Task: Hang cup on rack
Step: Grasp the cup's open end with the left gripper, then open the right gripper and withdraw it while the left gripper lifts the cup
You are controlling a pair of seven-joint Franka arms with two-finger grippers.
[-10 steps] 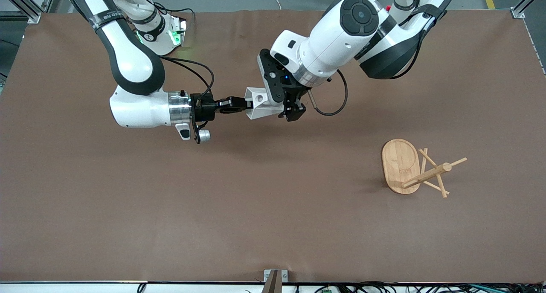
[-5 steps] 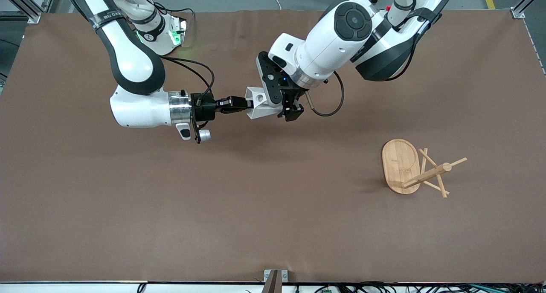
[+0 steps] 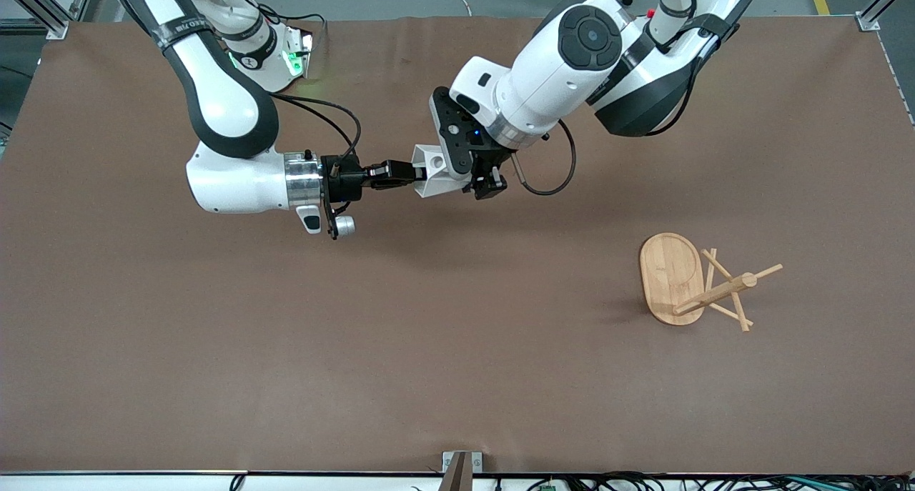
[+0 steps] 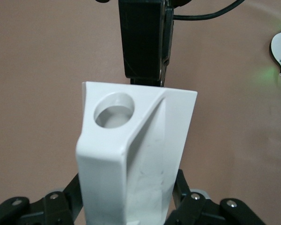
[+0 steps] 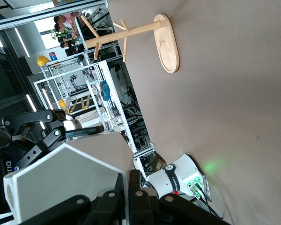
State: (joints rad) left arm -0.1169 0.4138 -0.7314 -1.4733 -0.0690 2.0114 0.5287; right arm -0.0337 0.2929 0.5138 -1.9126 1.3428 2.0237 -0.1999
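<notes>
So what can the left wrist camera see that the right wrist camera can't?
Only the left wrist view shows the round hole in the cup's handle, and the left gripper closed on the cup. Only the right wrist view shows the wooden rack standing on the table, and the right gripper pinching the cup's rim. Both show the white cup and the brown table.

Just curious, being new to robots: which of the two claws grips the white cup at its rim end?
The right gripper pinches the cup at its rim end; the left gripper clasps the body near its base.
</notes>
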